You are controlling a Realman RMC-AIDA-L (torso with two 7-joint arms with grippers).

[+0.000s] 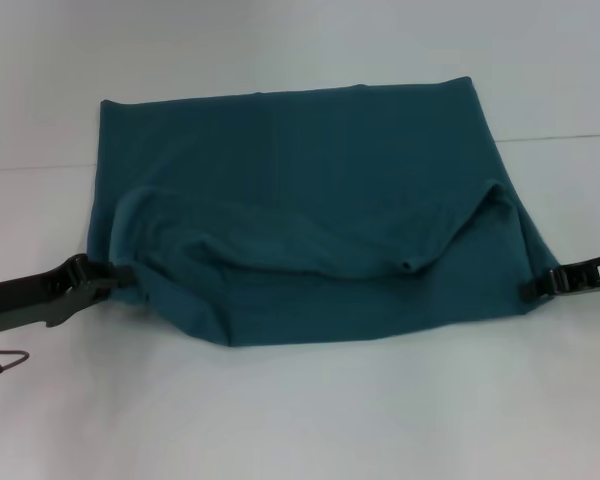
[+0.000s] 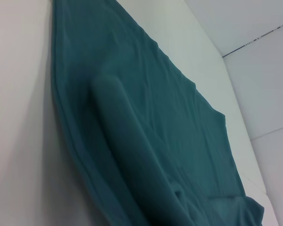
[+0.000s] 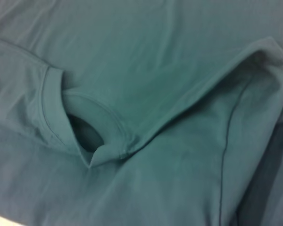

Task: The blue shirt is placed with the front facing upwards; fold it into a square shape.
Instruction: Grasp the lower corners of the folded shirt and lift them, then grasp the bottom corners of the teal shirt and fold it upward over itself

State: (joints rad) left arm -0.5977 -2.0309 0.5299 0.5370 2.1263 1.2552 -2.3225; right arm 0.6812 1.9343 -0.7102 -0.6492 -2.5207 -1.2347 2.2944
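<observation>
The blue shirt (image 1: 300, 170) lies on the white table (image 1: 300, 420), plain teal side up, with no lettering showing. A layer with the neck collar (image 1: 408, 267) is doubled over the near half and sags in the middle. My left gripper (image 1: 118, 274) is at the shirt's left edge, shut on the cloth. My right gripper (image 1: 529, 289) is at the right edge, closing on the cloth. The left wrist view shows the shirt (image 2: 146, 117) with a raised fold. The right wrist view shows the shirt (image 3: 155, 70) close up with the collar (image 3: 85, 136) gaping open.
A seam line (image 1: 570, 137) crosses the table behind the shirt. A thin cable (image 1: 5, 360) hangs under my left arm at the left border. Bare white table surrounds the shirt on all sides.
</observation>
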